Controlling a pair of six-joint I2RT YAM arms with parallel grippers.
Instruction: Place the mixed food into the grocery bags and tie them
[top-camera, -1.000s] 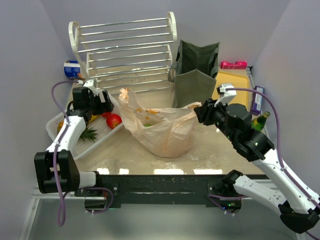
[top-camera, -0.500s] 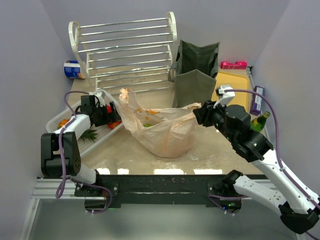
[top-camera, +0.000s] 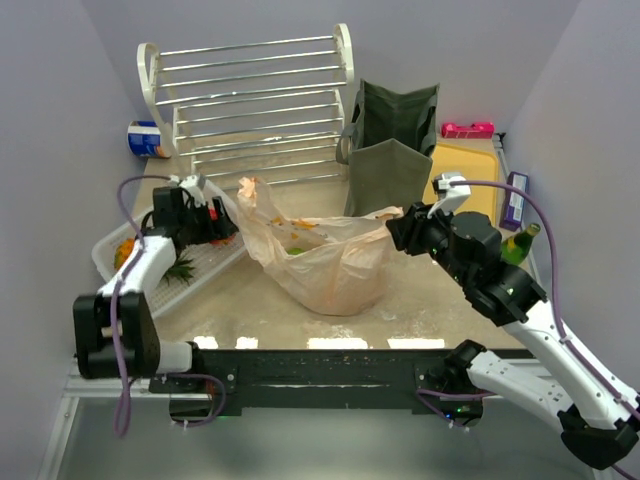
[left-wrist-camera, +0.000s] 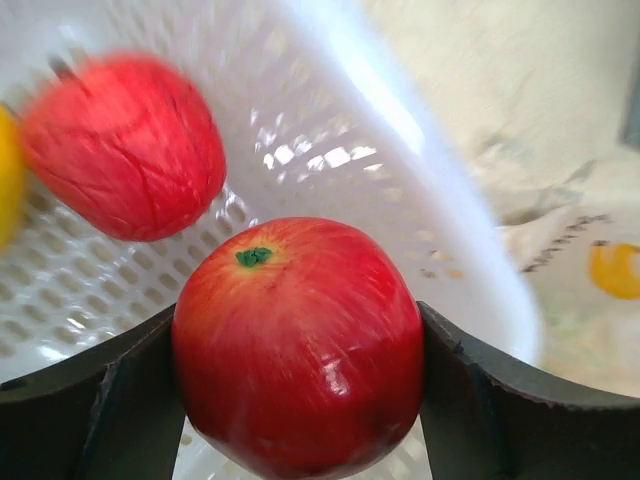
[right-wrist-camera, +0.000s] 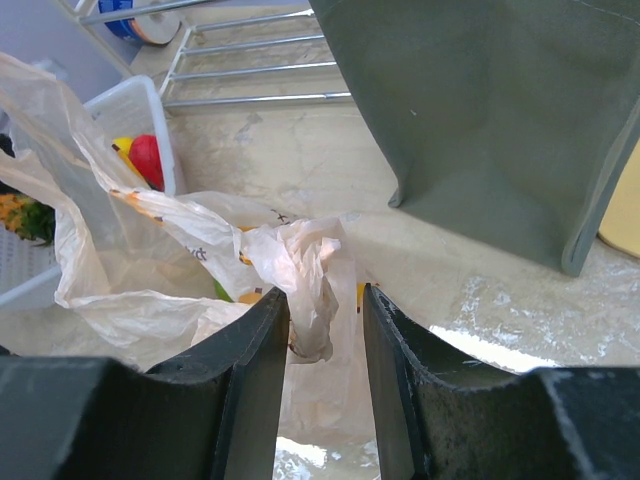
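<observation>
My left gripper (top-camera: 216, 224) is over the white tray (top-camera: 108, 262) and is shut on a red apple (left-wrist-camera: 300, 330), which fills the gap between both fingers (left-wrist-camera: 80, 400). A second red apple (left-wrist-camera: 125, 145) lies in the tray behind it. The peach plastic bag (top-camera: 325, 260) lies open mid-table with fruit inside. My right gripper (top-camera: 396, 228) is shut on the bag's bunched handle (right-wrist-camera: 312, 275) and holds that edge up. The olive-green tote (top-camera: 392, 150) stands upright behind the bag and also shows in the right wrist view (right-wrist-camera: 480, 110).
A white wire rack (top-camera: 260, 100) stands at the back with a blue can (top-camera: 146, 140) beside it. A pineapple-like fruit (top-camera: 180, 268) lies in the tray. A yellow board (top-camera: 468, 168), a pink object (top-camera: 467, 129), a purple box (top-camera: 515, 200) and a green bottle (top-camera: 520, 243) are at the right.
My left gripper dropped into the tray, closed on the red apple and has lifted it slightly. My right gripper has stayed holding the bag handle.
</observation>
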